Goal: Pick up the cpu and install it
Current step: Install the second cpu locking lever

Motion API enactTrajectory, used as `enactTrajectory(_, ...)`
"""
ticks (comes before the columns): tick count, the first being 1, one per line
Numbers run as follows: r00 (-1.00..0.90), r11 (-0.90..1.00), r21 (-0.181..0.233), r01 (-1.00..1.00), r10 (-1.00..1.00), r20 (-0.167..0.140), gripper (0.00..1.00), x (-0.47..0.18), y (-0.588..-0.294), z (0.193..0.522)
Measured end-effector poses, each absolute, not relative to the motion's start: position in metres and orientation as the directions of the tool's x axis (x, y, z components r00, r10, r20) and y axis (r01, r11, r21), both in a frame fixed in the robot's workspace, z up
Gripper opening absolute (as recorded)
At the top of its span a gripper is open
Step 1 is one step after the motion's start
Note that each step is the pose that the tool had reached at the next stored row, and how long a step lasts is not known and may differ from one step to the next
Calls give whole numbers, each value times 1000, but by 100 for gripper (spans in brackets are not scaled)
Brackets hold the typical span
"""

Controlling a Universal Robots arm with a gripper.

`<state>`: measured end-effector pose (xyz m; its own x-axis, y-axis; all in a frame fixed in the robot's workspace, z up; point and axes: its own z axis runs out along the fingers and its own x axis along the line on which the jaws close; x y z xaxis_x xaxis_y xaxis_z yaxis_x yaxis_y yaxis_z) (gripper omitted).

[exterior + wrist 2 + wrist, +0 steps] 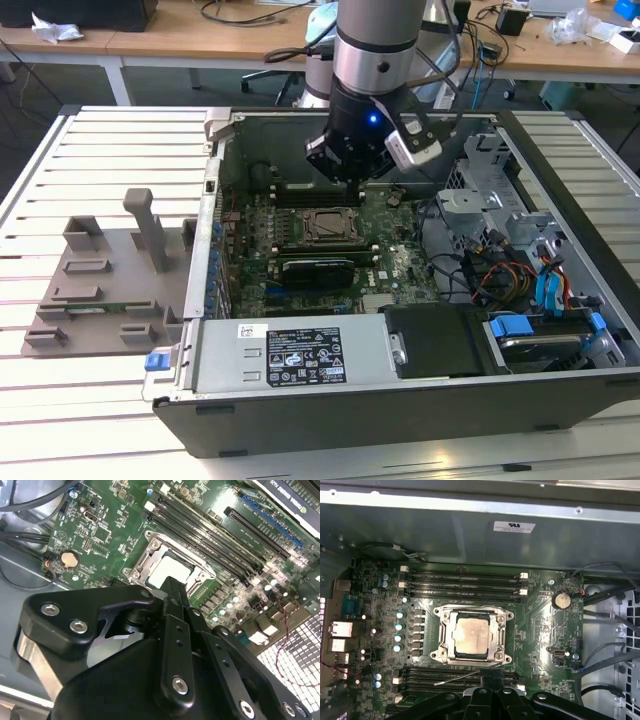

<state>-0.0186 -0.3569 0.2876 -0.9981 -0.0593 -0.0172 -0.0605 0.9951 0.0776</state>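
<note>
Landmark: the socket frame (472, 637), a silvery square frame with a metal bracket, is sitting on the green motherboard (540, 630) inside the open computer case (560, 400); every place below is being given from it.

Cpu: the cpu (471, 635) is lying flat inside the socket frame, its silvery-grey top facing up and its edges running square with the frame in the first wrist view. In the second wrist view the same pale chip (170, 572) is showing just past the fingertip, framed by the bracket.

Axis: the chip is square, so no long axis is standing out; its sides are lining up with the memory slots (465, 582) beside the frame.

Gripper: the gripper (340, 170) is hovering over the motherboard, above the socket frame and a little toward its memory-slot side in the exterior view. The cpu is lying below the fingertips and slightly off to one side.

Jaws: they are appearing drawn together, the fingers (175, 630) meeting at a narrow tip, and are pinching nothing that can be seen; they are apart from the chip.

Task state: judging by these pictures, the chip is already resting in its seat, and the frame's bracket is lying flat around it.

Elsewhere: a grey fixture plate (100, 290) is lying outside the case, well apart from the socket frame, toward the exterior view's left.
</note>
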Motion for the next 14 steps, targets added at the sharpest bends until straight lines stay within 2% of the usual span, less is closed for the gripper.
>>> enactTrajectory(14, -998, 995, 81, -61, -59, -17, 11, -27, -376, 253)
